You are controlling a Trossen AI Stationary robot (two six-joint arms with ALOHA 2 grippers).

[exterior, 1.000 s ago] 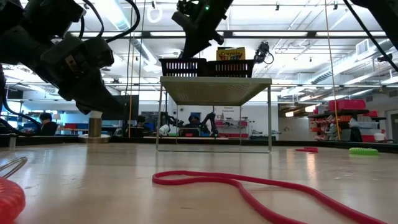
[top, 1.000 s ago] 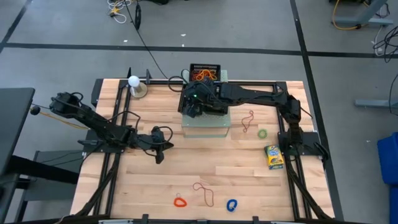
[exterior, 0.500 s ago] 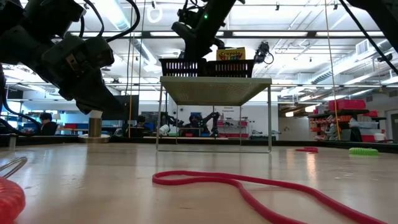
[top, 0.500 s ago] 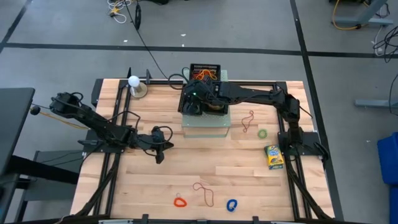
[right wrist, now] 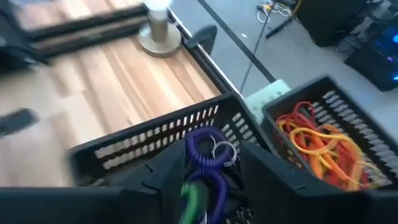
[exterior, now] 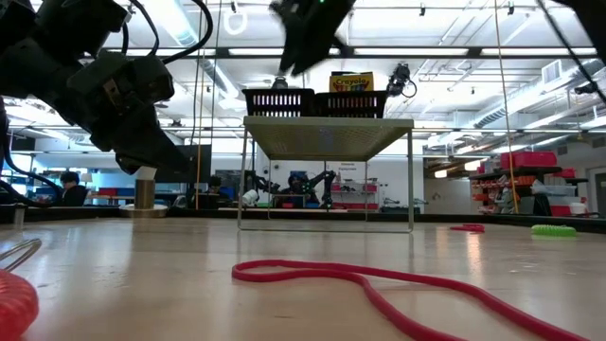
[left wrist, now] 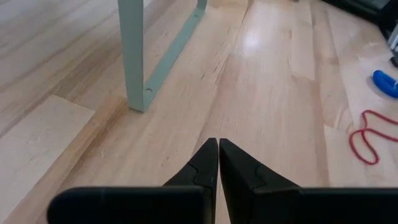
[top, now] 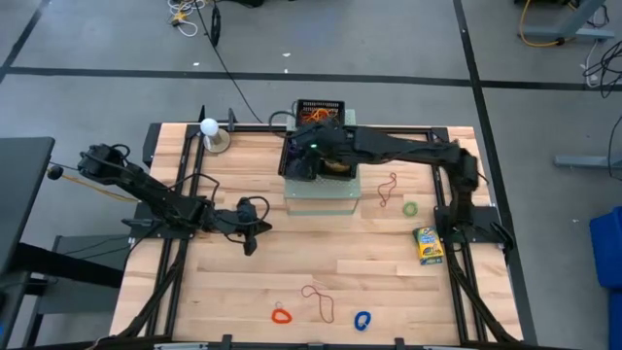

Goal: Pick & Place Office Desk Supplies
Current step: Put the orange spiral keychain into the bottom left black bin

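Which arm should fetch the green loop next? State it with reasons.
Right. The green loop lies near its base; the right gripper hangs over the mesh trays, the left gripper waits far across the table.

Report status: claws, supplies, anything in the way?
Right claw open above the mesh tray, purple loop in the tray below. Left claw shut, idle over bare table. Nothing in the way.

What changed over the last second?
The right gripper shifted slightly over the black mesh trays on the pale-green stand and rose a little in the low view. Left gripper stayed shut and parked. The loops and crayon box on the table did not move.
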